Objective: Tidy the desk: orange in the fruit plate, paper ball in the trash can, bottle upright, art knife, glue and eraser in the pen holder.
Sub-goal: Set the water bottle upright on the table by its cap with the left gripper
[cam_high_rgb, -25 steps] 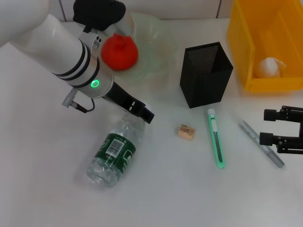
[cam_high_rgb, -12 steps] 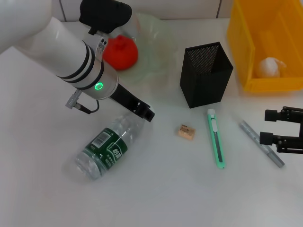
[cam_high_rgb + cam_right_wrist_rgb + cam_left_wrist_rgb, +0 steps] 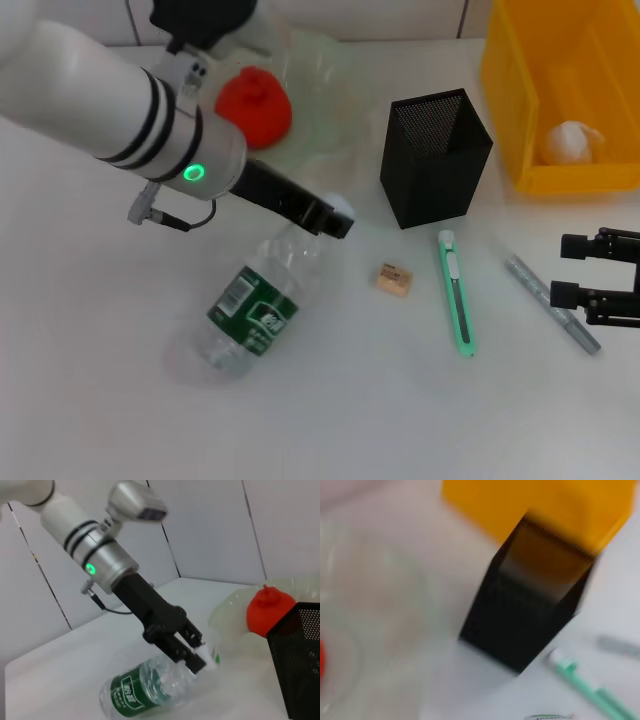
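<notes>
You see the left gripper [image 3: 335, 215] at frame centre, its jaws pinching the white-capped neck of the bottle [image 3: 255, 310], which leans with its base on the counter [image 3: 330, 400] at lower left. The right gripper [image 3: 568, 270] waits at the right edge, jaws spread, beside the glue [image 3: 552, 303].

Clear, crinkled plastic water bottle [image 3: 255, 310] with glossy dark green label; black wire-mesh square pen holder [image 3: 435, 155], matt; bright yellow smooth plastic bin [image 3: 560, 90]; translucent pale-green glossy bowl [image 3: 320, 85]; smooth white matt bench [image 3: 400, 400].
</notes>
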